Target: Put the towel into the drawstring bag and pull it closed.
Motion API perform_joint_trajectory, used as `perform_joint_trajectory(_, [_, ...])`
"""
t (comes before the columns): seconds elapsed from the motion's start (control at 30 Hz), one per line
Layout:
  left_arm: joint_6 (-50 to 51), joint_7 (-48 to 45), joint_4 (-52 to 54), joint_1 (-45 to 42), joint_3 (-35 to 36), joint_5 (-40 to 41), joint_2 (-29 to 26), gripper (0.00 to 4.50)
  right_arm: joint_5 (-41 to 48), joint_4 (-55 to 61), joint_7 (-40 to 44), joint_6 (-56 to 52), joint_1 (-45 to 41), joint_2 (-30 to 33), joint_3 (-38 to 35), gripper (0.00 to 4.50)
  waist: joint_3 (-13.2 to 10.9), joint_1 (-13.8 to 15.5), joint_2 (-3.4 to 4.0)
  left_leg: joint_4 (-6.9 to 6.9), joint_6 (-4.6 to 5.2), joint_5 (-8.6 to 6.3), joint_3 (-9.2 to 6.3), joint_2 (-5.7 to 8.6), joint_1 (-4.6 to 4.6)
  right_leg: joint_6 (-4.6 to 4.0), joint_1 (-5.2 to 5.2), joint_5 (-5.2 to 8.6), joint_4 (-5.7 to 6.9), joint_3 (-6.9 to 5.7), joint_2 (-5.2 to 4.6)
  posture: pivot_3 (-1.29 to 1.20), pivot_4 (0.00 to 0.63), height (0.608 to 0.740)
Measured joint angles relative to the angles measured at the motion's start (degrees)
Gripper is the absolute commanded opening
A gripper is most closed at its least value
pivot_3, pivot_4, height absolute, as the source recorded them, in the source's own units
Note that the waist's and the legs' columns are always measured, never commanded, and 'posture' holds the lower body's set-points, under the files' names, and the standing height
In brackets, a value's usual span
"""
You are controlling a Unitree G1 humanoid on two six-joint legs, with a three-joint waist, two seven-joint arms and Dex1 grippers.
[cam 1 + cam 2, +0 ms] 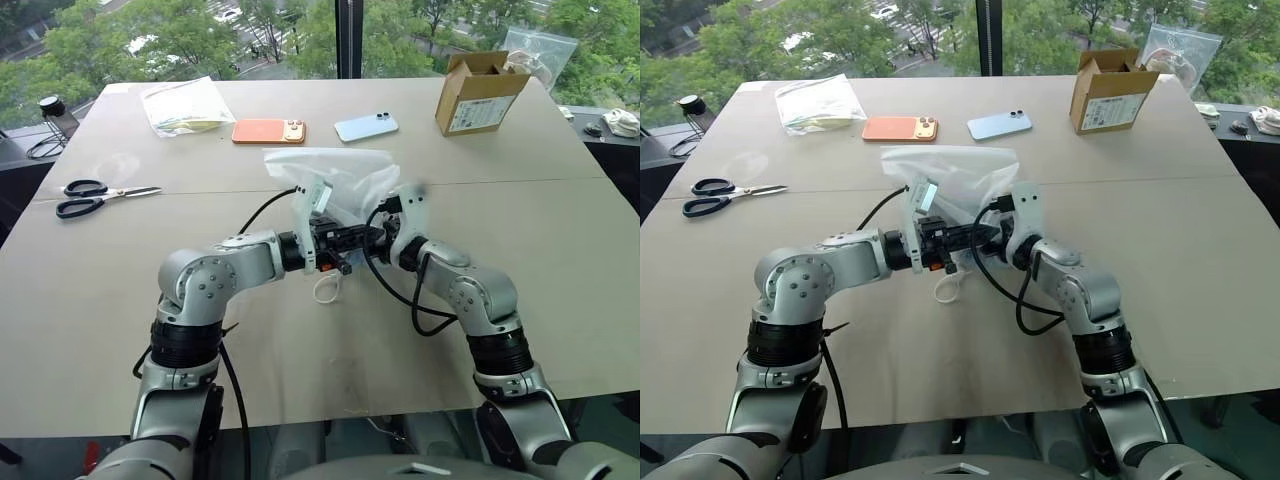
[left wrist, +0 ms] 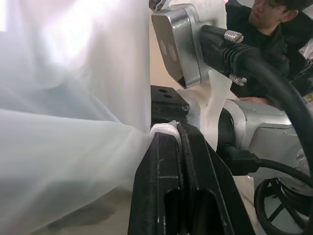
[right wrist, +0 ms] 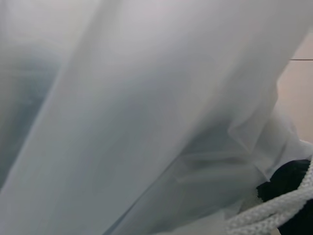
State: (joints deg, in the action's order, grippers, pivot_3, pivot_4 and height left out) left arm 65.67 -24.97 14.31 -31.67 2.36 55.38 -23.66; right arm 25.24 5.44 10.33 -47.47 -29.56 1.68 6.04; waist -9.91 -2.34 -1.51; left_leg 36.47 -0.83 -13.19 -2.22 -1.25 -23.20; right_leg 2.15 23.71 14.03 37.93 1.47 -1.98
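Both arms meet mid-surface, left pincer (image 2: 168, 142) clamped tight on the thin translucent white drawstring bag (image 1: 335, 180) at its cord, right pincer's spread unreadable, so only the closing pull seems left.

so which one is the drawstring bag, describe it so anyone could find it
Start at the tan table and go to its middle, where the two grippers meet. The drawstring bag is the thin, cloudy white pouch held up there, a white cord loop dangling beneath, unlike the flat clear bag of papers.
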Motion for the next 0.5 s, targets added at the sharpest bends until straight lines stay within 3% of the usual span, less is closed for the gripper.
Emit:
perform_joint_trajectory(0.23, [0.0,0.0,0.0,0.6,1.9,0.2,-0.8,0.00,-0.7,-2.5,-2.3,-0.9,-1.9,-0.5,-2.6,0.44,0.0,0.1,0.00,0.00,0.00,0.00,0.00,0.00,-0.01,0.00,0.00,0.00,0.00,-0.01,0.00,0.00,0.150,0.740])
perform_joint_trajectory(0.5, [0.0,0.4,-1.1,0.6,2.7,1.2,-0.4,0.00,-1.9,-1.9,-3.0,-1.6,-1.6,-0.7,-2.5,0.44,0.0,0.0,0.00,0.00,0.00,0.00,0.00,0.00,0.00,0.00,0.00,0.00,0.01,0.00,0.00,0.00,0.150,0.740])
